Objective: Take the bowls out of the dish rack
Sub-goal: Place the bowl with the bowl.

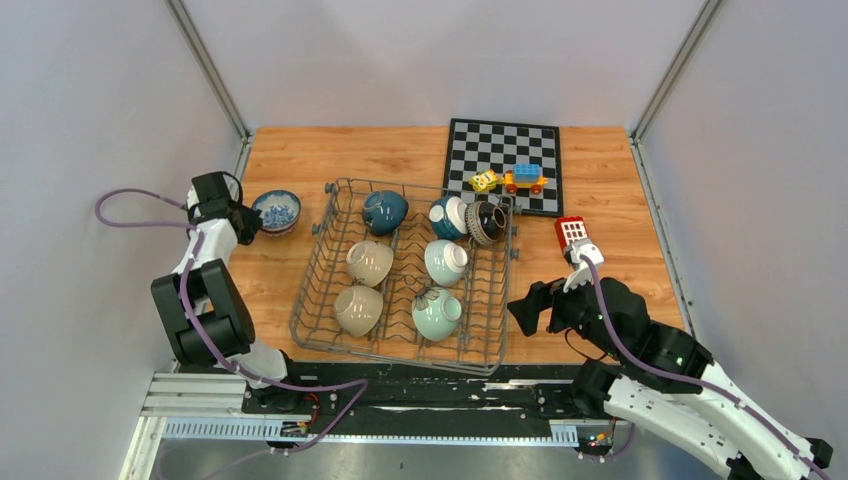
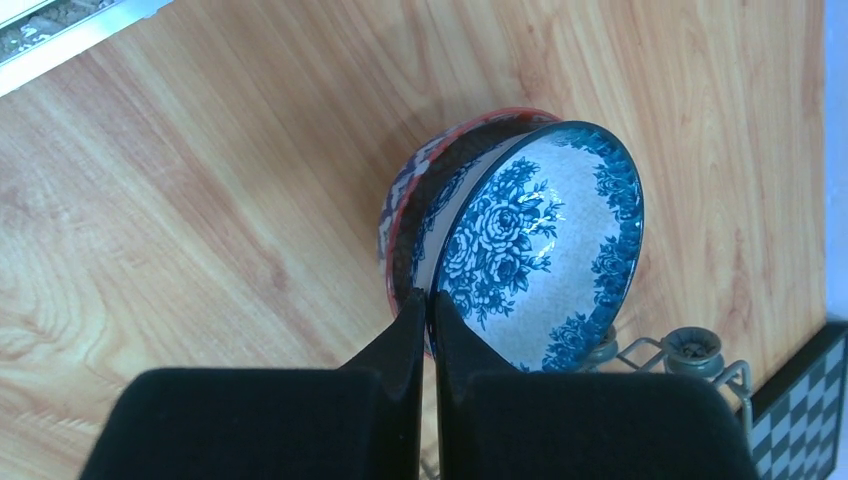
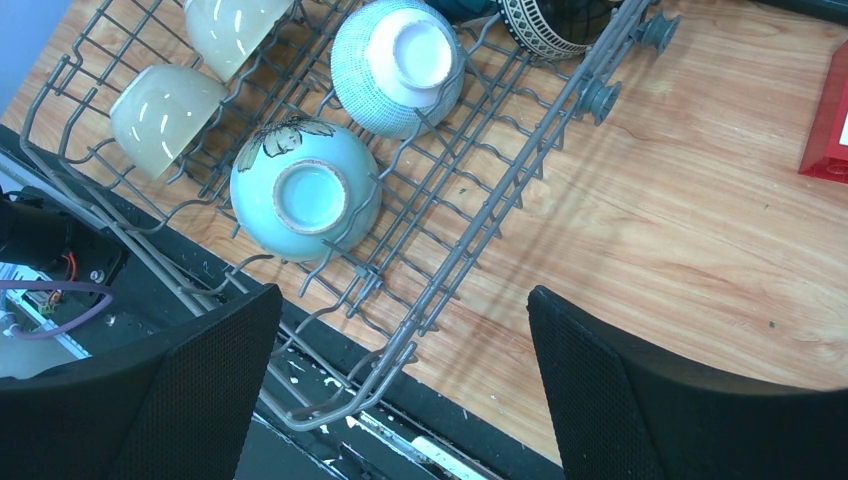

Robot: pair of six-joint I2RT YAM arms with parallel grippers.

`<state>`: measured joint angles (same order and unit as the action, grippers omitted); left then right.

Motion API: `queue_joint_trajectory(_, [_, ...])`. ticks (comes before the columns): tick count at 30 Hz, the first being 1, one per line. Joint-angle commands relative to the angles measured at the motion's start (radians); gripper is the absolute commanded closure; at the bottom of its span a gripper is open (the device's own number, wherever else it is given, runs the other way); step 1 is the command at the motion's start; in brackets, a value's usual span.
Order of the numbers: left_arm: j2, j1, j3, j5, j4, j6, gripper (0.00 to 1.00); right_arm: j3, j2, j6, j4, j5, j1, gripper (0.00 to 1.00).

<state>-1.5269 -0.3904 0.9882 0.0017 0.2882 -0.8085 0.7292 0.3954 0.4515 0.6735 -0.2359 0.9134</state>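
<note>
The grey wire dish rack (image 1: 311,264) sits mid-table with several bowls in it: dark teal (image 1: 385,211), teal-and-white (image 1: 448,217), dark striped (image 1: 486,222), two beige (image 1: 369,262) (image 1: 359,309) and two celadon (image 1: 445,261) (image 1: 437,314). Left of the rack, my left gripper (image 1: 247,216) (image 2: 428,300) is shut on the rim of a blue-and-white bowl (image 1: 277,210) (image 2: 545,235), which is tilted against a red-rimmed bowl (image 2: 440,160). My right gripper (image 1: 530,305) (image 3: 400,300) hangs open just right of the rack, close to the celadon bowl (image 3: 305,195).
A chessboard (image 1: 503,165) lies at the back right with toy blocks (image 1: 512,180) on it. A red-and-white toy (image 1: 572,232) (image 3: 828,120) stands right of the rack. Grey walls close in the table on three sides. Bare wood lies right of the rack.
</note>
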Motion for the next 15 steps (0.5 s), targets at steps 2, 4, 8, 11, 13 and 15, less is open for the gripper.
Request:
queue_joint_trajectory(2, [0.053,-0.005,-0.012,0.022,-0.127,-0.044,1.00,-0.001,-0.013,-0.010,0.007,-0.008,-0.011,0.03])
queue_joint_trajectory(4, [0.057,-0.005,-0.016,0.021,-0.133,-0.046,1.00,-0.002,-0.013,-0.008,0.008,-0.008,-0.011,0.03])
queue_joint_trajectory(8, [0.057,-0.013,-0.018,0.021,-0.138,-0.041,1.00,-0.001,-0.012,-0.010,0.008,-0.010,-0.011,0.03])
queue_joint_trajectory(11, [0.053,-0.018,-0.029,0.020,-0.148,-0.038,1.00,-0.002,-0.011,-0.010,0.008,-0.008,-0.011,0.03])
queue_joint_trajectory(13, [0.052,-0.025,-0.046,0.026,-0.168,-0.040,1.00,-0.002,-0.013,-0.010,0.008,-0.006,-0.011,0.03])
queue_joint_trajectory(15, [0.050,-0.032,-0.063,0.030,-0.192,-0.041,1.00,-0.004,-0.014,-0.010,0.009,-0.006,-0.011,0.03])
